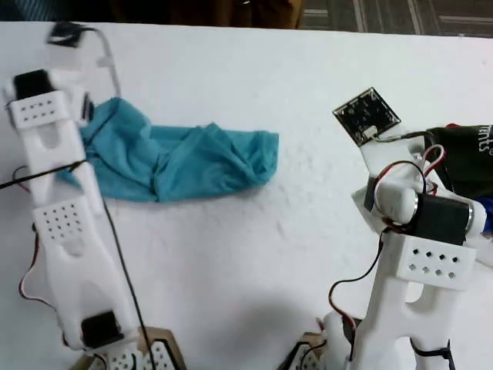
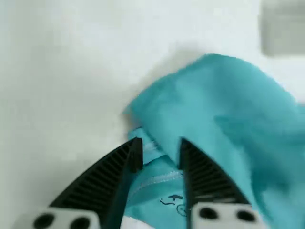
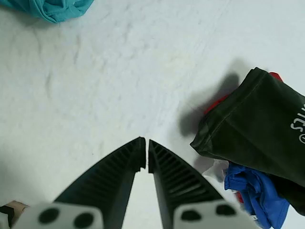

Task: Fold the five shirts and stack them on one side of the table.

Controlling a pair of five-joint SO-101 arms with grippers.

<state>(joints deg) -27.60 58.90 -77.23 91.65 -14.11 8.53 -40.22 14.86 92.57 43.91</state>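
One limp teal shirt point(image 2: 224, 114) sits between narrowly parted left jaws; its collar hem point(image 2: 155, 180) probably grips best. Right jaws closed, empty.

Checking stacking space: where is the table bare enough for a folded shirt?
Bare: the middle of the table between the teal shirt and the black shirt pile, and the far strip beyond the teal shirt. Crowded: around the left gripper at the teal shirt, and the right edge.

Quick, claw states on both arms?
Left claw: open, tips on either side of the teal shirt collar edge.
Right claw: shut, holding nothing.
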